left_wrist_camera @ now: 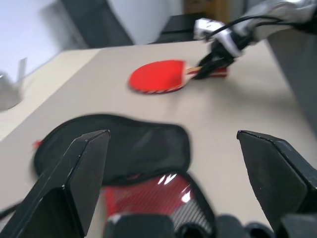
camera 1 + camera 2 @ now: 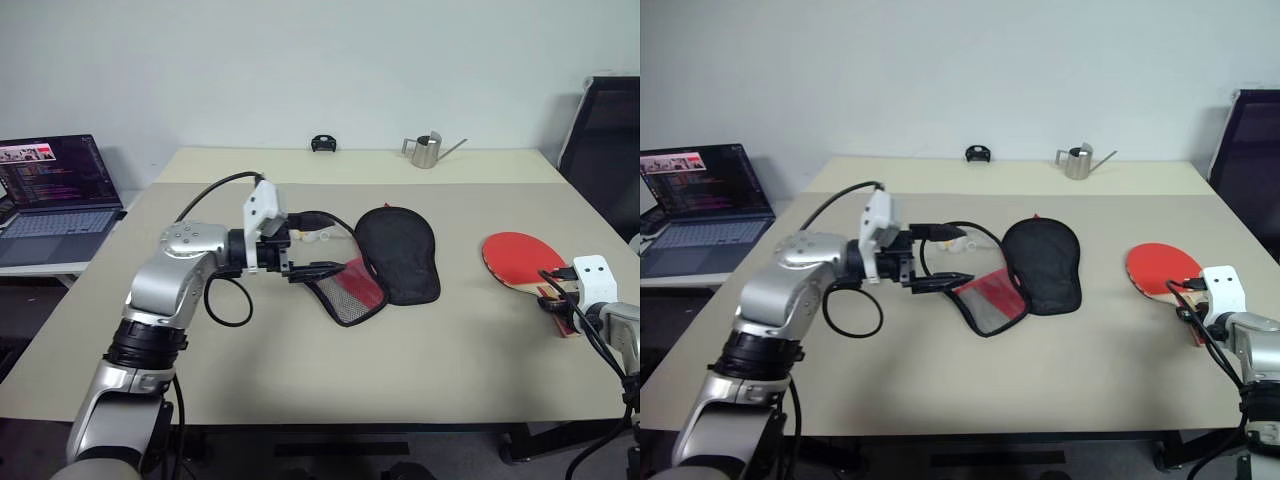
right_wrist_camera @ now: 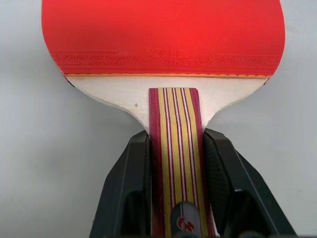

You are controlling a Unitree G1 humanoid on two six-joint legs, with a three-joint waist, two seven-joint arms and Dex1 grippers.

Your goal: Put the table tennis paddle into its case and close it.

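The right gripper [image 3: 173,163] clamps the table tennis paddle [image 3: 163,44] handle, while the left gripper [image 1: 173,163] gapes above the case [image 2: 395,255].

- The table tennis paddle [image 3: 163,34] has a smooth, faintly shiny red rubber face, a pale bare wood neck and a striped varnished wood handle.
- The case [image 2: 397,252] has matt black cloth lining; its flap is glossy red with black mesh.
- The table [image 2: 300,380] is matt, smooth beige.
- The watering can [image 2: 428,151] is brushed metal.
- The right gripper [image 3: 173,188] has smooth black plastic fingers.
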